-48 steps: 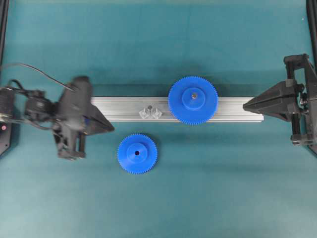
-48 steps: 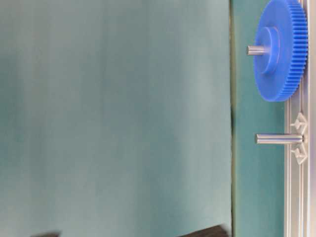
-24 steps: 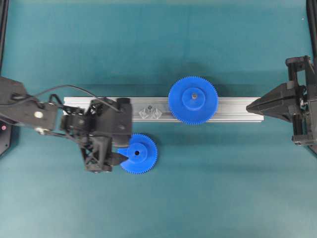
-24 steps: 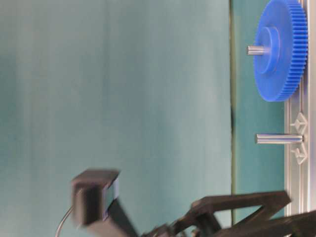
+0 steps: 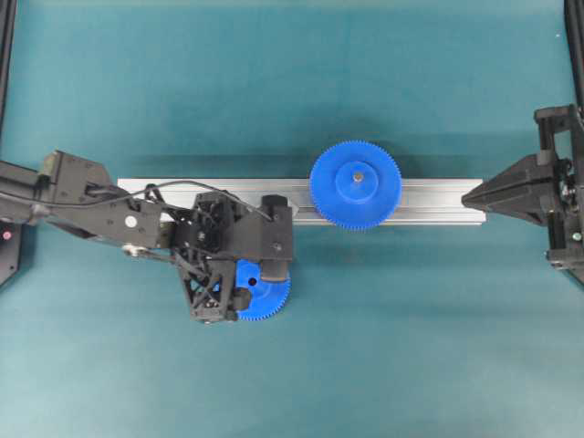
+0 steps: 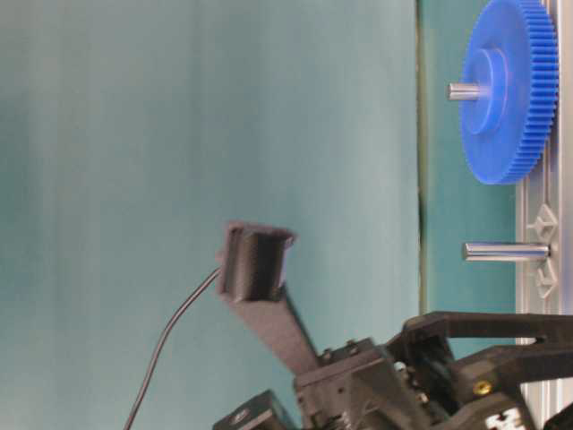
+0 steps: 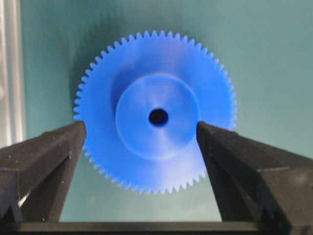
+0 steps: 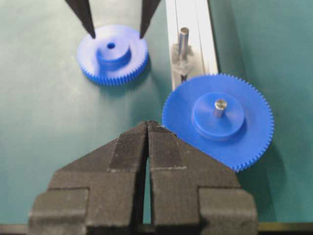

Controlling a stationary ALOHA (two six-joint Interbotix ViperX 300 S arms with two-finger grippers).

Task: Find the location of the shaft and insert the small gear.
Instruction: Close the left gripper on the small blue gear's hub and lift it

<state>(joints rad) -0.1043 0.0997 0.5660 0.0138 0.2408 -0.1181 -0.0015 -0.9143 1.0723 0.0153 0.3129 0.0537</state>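
The small gear point(image 5: 270, 297) lies flat on the teal mat in front of the rail, hub up; it fills the left wrist view point(image 7: 146, 98) and shows in the right wrist view point(image 8: 112, 54). My left gripper point(image 5: 251, 285) hangs over it, open, with one fingertip on each side of the hub point(image 7: 141, 128) point(image 8: 117, 35) and nothing gripped. The shaft point(image 6: 506, 252) point(image 8: 183, 39) rises bare from its silvery mount on the rail; from overhead the left wrist hides it. My right gripper point(image 5: 465, 196) point(image 8: 147, 123) is shut and empty at the rail's right end.
The larger blue gear point(image 5: 356, 184) point(image 6: 510, 90) point(image 8: 217, 117) sits on its own pin on the aluminium rail point(image 5: 429, 203), just right of the shaft. Black frame posts point(image 5: 7, 55) stand at the table's sides.
My left arm has swung in from the left to stand over the small gear, and its jaws have gone from shut to wide open. The right gripper has drawn back slightly to the right.
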